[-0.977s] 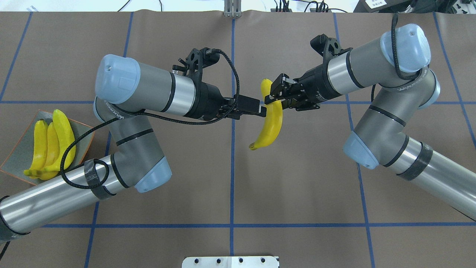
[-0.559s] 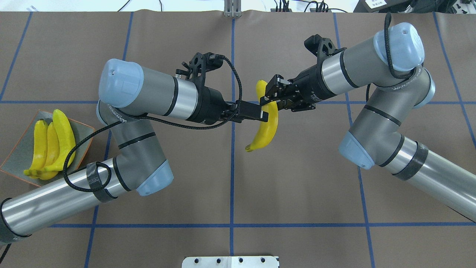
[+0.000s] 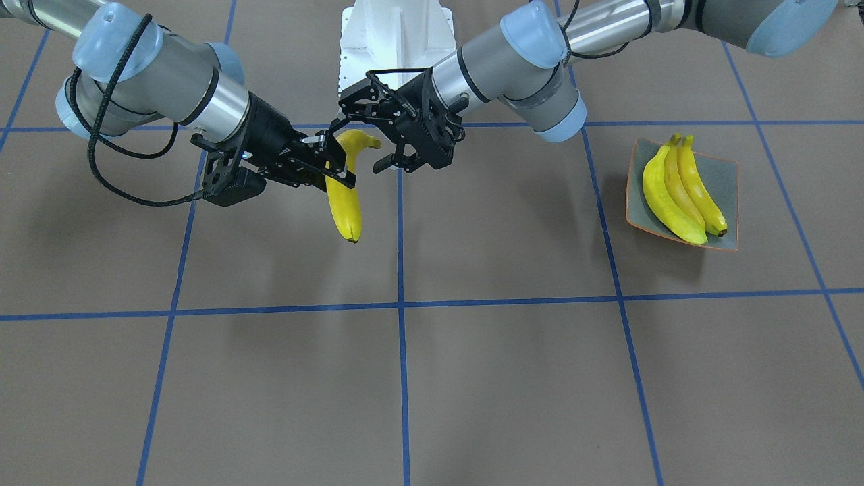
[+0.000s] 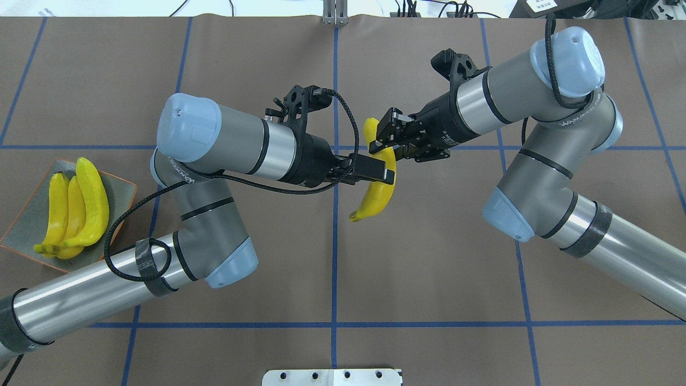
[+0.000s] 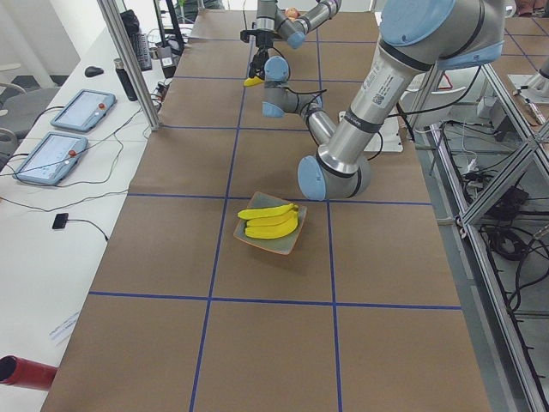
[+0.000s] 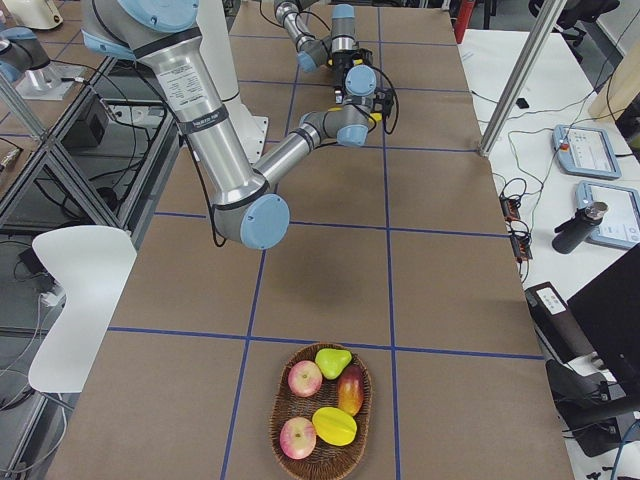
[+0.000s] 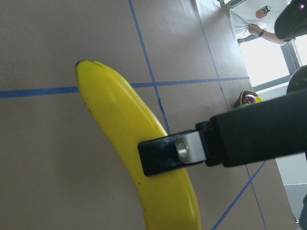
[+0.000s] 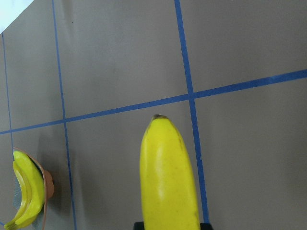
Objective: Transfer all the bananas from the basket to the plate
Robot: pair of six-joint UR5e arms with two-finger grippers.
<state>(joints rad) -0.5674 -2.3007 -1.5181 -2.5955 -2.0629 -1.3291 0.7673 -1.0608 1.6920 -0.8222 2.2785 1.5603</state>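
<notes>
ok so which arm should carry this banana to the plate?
Left. The plate sits at the table's left end, close to the left arm, and the left pincer straddles the banana that the right pincer holds mid-table. The right arm would have to reach across.

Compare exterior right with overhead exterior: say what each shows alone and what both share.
Only exterior right: the basket of apples and other fruit at the table's near end. Only overhead exterior: the plate with three bananas, and the fourth banana in clear sight mid-table. Both: the left arm and right arm meeting over the brown gridded table.
</notes>
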